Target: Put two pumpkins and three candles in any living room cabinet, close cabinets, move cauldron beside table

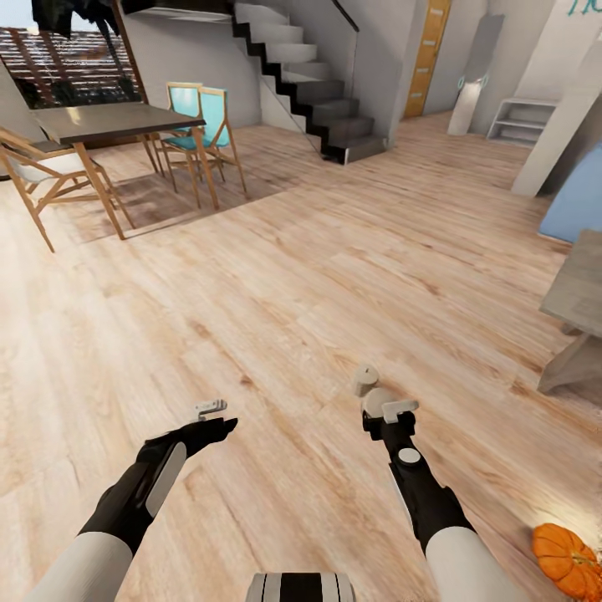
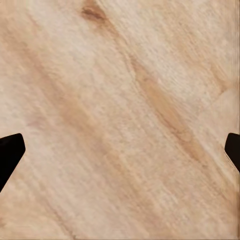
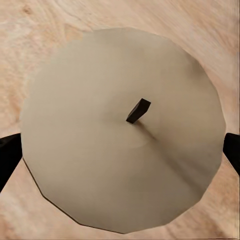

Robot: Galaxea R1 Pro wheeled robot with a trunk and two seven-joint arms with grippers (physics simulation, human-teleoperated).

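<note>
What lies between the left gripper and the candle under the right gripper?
Only bare wood floor lies between the left gripper and the candle in the head view; another candle stands just beyond it.

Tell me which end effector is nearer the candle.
Right. The right end effector sits directly over the candle, fingers either side. The left end effector hangs over bare floor, well off to the side.

Wood floor (image 1: 318, 276) carries two candles (image 1: 365, 379); a pumpkin (image 1: 567, 558) lies well apart from them.
</note>
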